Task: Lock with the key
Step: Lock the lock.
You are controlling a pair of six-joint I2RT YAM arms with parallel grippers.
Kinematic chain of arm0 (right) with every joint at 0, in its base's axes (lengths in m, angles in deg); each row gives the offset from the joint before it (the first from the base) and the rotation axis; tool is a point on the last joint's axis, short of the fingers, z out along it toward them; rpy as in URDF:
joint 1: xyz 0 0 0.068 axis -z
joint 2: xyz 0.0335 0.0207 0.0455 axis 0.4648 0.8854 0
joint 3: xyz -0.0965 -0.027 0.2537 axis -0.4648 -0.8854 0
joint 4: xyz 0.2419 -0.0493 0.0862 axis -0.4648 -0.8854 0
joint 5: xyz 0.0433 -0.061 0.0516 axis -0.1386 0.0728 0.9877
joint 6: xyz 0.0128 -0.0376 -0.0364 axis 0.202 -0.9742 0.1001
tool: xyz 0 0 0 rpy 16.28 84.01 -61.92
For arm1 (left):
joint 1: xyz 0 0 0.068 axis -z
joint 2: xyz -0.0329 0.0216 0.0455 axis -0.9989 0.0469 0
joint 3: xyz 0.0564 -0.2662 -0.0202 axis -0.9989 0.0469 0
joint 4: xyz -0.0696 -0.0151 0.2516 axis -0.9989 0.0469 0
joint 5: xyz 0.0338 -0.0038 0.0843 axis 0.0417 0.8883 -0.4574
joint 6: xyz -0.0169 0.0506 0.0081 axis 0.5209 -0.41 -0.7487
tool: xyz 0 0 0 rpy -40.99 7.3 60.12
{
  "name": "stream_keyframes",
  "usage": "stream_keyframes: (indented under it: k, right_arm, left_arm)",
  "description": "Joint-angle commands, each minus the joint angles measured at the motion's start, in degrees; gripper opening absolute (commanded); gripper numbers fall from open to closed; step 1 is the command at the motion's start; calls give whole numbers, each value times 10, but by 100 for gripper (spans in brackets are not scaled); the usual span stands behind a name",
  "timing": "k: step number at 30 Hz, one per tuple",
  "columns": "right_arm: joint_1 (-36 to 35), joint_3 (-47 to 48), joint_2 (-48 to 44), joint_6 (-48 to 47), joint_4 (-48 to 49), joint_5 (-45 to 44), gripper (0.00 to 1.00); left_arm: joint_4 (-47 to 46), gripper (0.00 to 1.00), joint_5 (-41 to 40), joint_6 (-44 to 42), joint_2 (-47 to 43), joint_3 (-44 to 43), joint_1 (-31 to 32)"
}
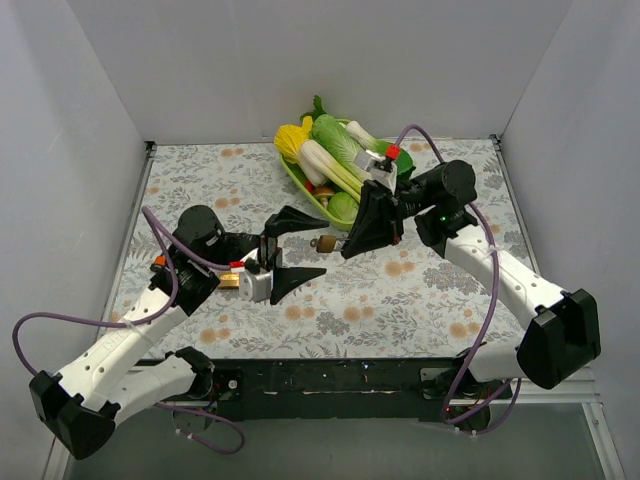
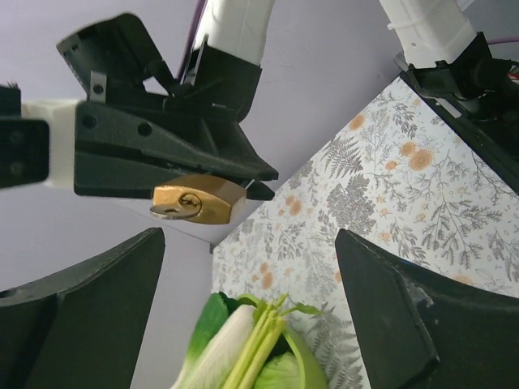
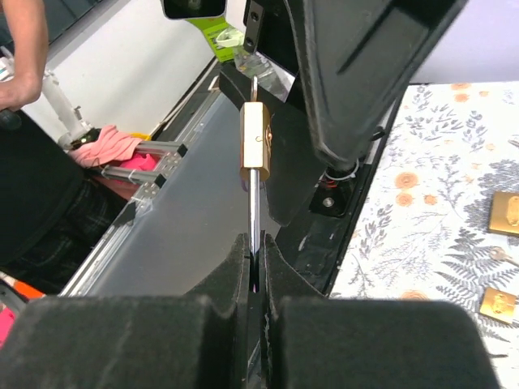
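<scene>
Brass padlock [image 2: 199, 201] with key [image 2: 172, 211] inserted, shackle [image 3: 255, 203] pinched in right gripper [image 3: 255, 259], left gripper [image 2: 250, 243] spread wide, any lettering unreadable

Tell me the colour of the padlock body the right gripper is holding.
Brass gold; the padlock shows best in the left wrist view.

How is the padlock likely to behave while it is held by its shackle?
Rigid, and probably heavy for its size: the padlock looks like solid brass. The right gripper pinches only the thin, smooth shackle, so the body may swivel or slip when the key is turned.
</scene>
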Motion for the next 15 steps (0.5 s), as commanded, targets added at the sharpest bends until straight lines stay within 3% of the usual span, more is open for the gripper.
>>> stream_keyframes:
  k: [1,5,15]
  right_arm:
    - [-27,-6,-19,-11,1,50,1]
    - [-42,-8,-16,-19,-7,49,1]
    - [-56,-22,-15,-2,21,65,1]
  left_arm:
    - [-6,85,45,-97,-26,10,4]
    - [-6,70,81,-104,-17,0,5]
    - [-7,53,179,-158,1,0,13]
